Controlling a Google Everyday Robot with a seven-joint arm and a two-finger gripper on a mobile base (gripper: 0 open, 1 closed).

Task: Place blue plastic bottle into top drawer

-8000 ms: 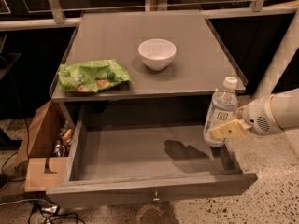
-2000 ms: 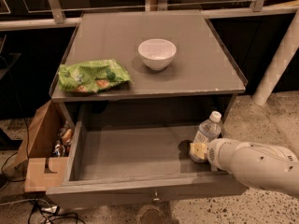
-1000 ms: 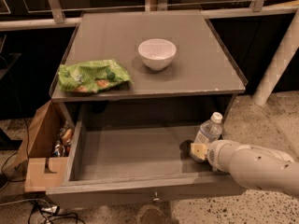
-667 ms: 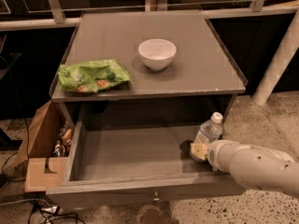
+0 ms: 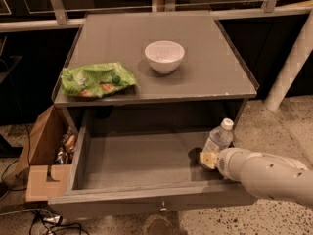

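Note:
The blue plastic bottle point(image 5: 218, 139), clear with a white cap, stands slightly tilted in the right end of the open top drawer point(image 5: 139, 159). Its base is down inside the drawer, close to the right wall. My gripper point(image 5: 209, 159) reaches in from the right on the white arm point(image 5: 266, 174) and is open at the bottle's lower part. A yellowish fingertip point(image 5: 207, 159) shows at the bottle's left side. The drawer's front panel carries a small knob point(image 5: 161, 209).
On the cabinet top point(image 5: 205, 77) sit a white bowl point(image 5: 165, 56) and a green snack bag point(image 5: 96, 79). A brown cardboard box point(image 5: 41, 163) with clutter stands left of the drawer. A white post point(image 5: 291, 65) rises at the right. Cables lie on the floor at lower left.
Since eight seconds ago the gripper has lowered the bottle from above the drawer's right edge down into the drawer. Over the last two seconds nothing has visibly moved.

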